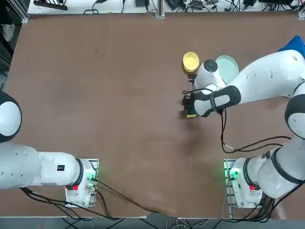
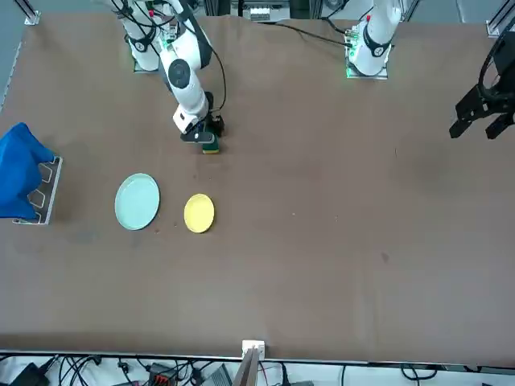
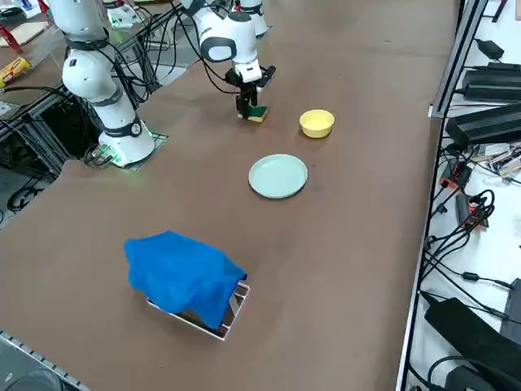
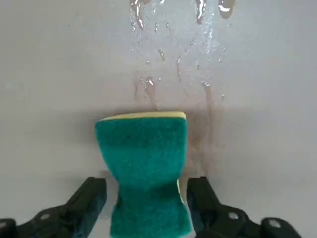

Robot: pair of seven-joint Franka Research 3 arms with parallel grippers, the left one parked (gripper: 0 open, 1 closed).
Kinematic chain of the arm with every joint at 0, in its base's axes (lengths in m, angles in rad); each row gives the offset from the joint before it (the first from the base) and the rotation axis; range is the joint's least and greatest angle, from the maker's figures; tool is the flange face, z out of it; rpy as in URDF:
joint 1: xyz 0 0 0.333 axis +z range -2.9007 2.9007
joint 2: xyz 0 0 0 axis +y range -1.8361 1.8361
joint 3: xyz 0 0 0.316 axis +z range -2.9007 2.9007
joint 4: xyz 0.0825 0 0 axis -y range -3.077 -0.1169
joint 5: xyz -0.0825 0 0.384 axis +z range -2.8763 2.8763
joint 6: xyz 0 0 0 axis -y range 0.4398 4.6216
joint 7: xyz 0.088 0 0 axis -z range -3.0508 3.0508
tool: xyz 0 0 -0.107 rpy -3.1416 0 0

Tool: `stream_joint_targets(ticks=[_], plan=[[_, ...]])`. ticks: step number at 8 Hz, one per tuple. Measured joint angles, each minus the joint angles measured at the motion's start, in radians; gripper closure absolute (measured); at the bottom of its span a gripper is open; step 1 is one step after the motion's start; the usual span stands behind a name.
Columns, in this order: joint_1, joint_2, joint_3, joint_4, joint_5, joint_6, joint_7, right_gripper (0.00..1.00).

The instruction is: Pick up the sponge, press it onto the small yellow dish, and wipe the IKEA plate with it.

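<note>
The right claw (image 4: 146, 184) stands open, its fingers on either side of the narrow-waisted green-and-yellow scouring sponge (image 4: 143, 148). On the brown desk (image 2: 322, 257), the small yellow dish (image 2: 199, 213) sits near the pale mint IKEA plate (image 2: 137, 201).

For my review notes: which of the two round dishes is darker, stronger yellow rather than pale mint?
The small dish, nearer the right gripper; the pale mint plate is larger.
</note>
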Motion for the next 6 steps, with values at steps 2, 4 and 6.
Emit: stream_joint_targets(ticks=[2, 4, 6], plan=[[-0.005, -0.009, 0.0, 0.0, 0.0, 0.004, 0.0, 0.0], [-0.012, -0.042, -0.001, 0.006, 0.0, 0.007, -0.001, 0.0], [-0.035, -0.107, -0.003, 0.079, 0.0, -0.132, -0.001, 0.0]])
